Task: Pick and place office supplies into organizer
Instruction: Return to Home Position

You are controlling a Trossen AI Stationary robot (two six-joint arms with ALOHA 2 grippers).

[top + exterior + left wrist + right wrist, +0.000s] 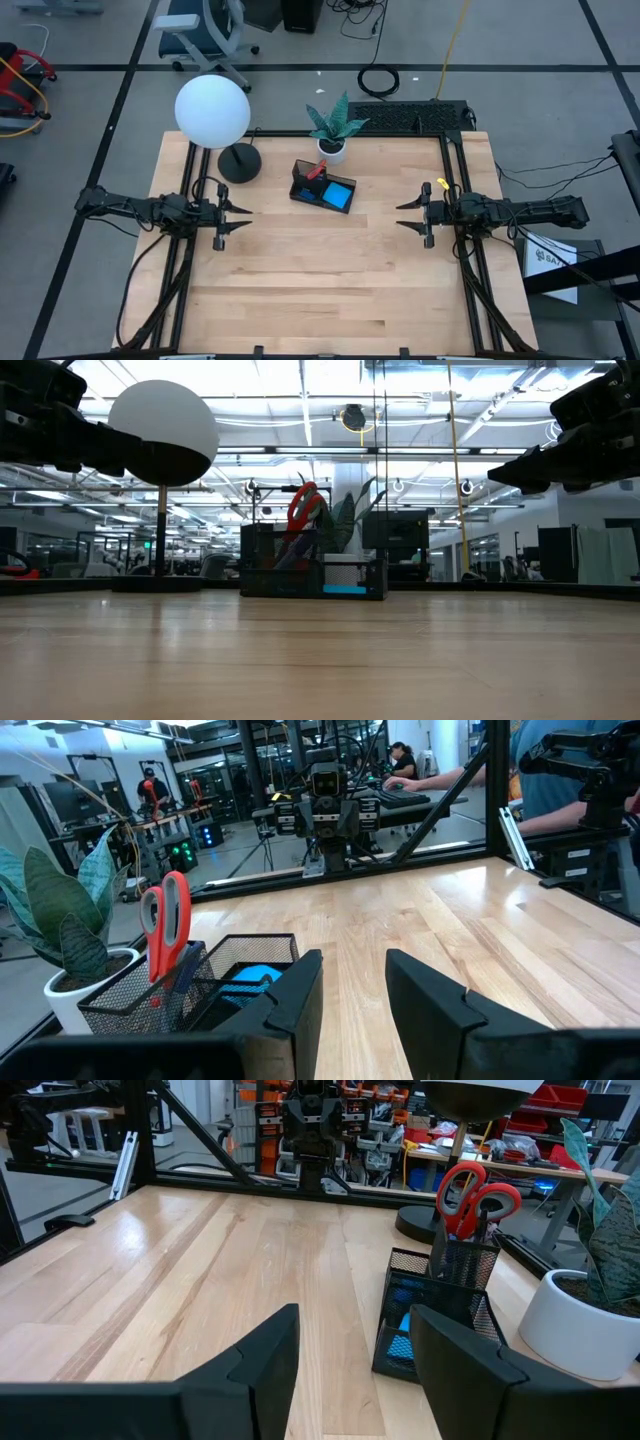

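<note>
as the high view looks straight down on the wooden table (320, 290), the left gripper (243, 219) hangs above the table's left side, pointing inward toward the middle. its jaws are spread and hold nothing. its own wrist view shows the two dark fingers (295, 1005) apart, with bare wood between them. just past this gripper, toward the far edge, stands a lamp with a round black base (239, 163) and a white globe (212, 110).

right of the lamp, in the middle of the table's far half, sits the black mesh organizer (300, 194). the red-handled scissors (317, 172) stand handles up in its taller upright compartment, at the end nearer the lamp. the bright blue note pad (341, 196) lies flat in the low tray at the other end. what else stands beside the scissors in that compartment is too dark to tell. in the low view the red handles rise above the organizer's rim.

just behind the organizer is a white plant pot (332, 148) with green leaves. at the table's right side the right gripper (402, 215) hangs facing the left one, its jaws likewise spread and empty. both grippers are well apart from the organizer.
</note>
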